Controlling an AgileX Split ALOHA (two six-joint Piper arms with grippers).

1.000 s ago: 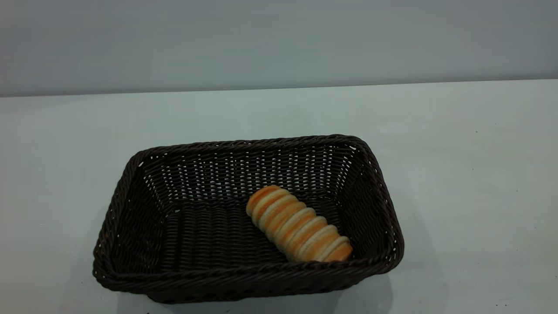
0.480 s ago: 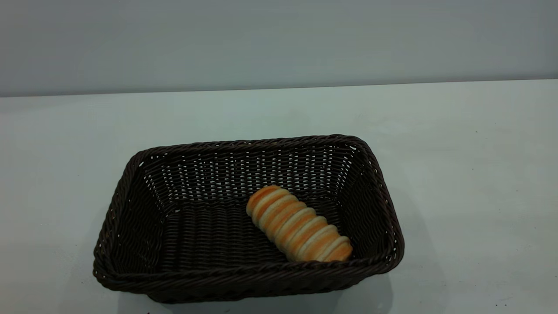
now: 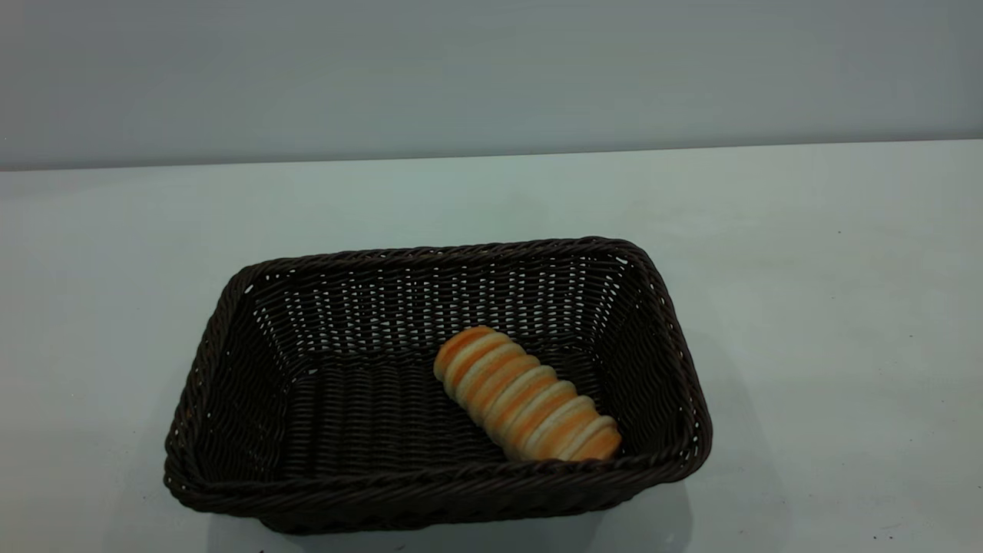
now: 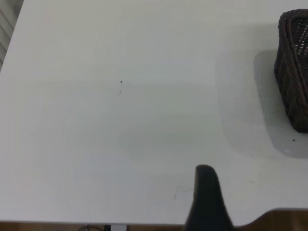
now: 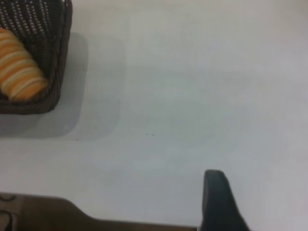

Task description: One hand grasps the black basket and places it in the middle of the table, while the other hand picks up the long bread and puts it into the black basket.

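The black basket (image 3: pixel 438 485) stands on the table (image 3: pixel 806 307) near the front middle in the exterior view. The long bread (image 3: pixel 526 395) lies slantwise on the basket's floor, towards its right end. Neither arm shows in the exterior view. In the left wrist view, only a dark part of my left gripper (image 4: pixel 206 192) shows, over bare table, well apart from the basket's end (image 4: pixel 294 72). In the right wrist view, a dark part of my right gripper (image 5: pixel 216 192) shows over bare table, far from the basket (image 5: pixel 61 57) and the bread (image 5: pixel 19 67). Both hold nothing that I can see.
The table's edge runs close to the grippers in both wrist views (image 4: pixel 288 211) (image 5: pixel 96 224). A grey wall (image 3: pixel 491 69) rises behind the table. A few tiny dark specks (image 5: pixel 150 134) dot the tabletop.
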